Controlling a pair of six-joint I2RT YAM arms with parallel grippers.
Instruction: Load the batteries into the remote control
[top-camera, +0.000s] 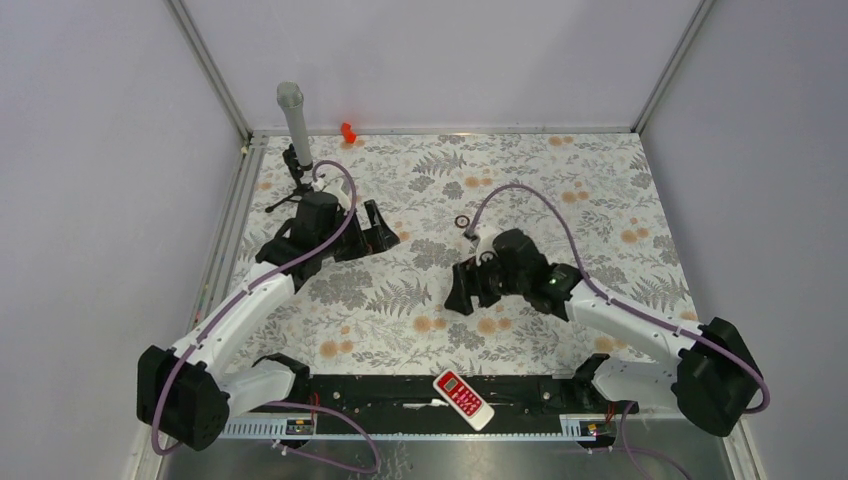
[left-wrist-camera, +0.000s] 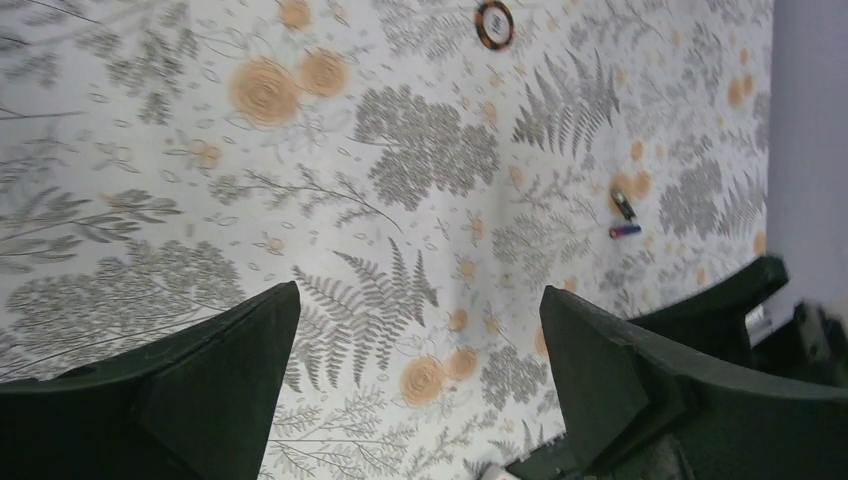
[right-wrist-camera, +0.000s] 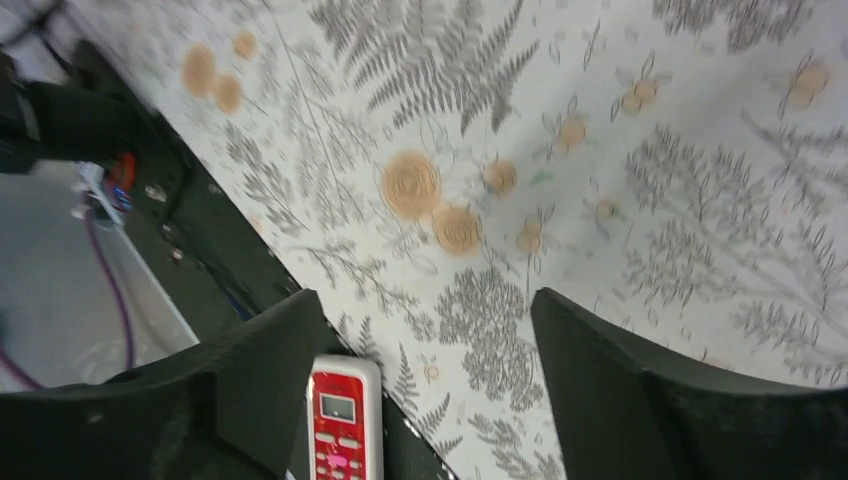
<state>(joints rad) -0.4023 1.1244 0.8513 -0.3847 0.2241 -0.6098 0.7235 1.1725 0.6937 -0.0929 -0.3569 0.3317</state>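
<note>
The remote control (top-camera: 463, 398) lies face up, red buttons and small display showing, on the black rail at the near edge, partly over it. It also shows in the right wrist view (right-wrist-camera: 345, 420), just below the left finger. The batteries show only in the left wrist view: a dark one (left-wrist-camera: 623, 206) and a purple one (left-wrist-camera: 625, 231) lie close together on the floral mat, far from the jaws. My left gripper (top-camera: 385, 235) (left-wrist-camera: 418, 295) is open and empty over the mat. My right gripper (top-camera: 462, 292) (right-wrist-camera: 422, 297) is open and empty above the mat, near the remote.
A small black ring (top-camera: 463, 221) lies mid-mat, and it also shows in the left wrist view (left-wrist-camera: 493, 22). A grey cylinder on a small tripod (top-camera: 292, 115) stands at the back left. A small red object (top-camera: 348, 132) sits at the back edge. Walls enclose three sides.
</note>
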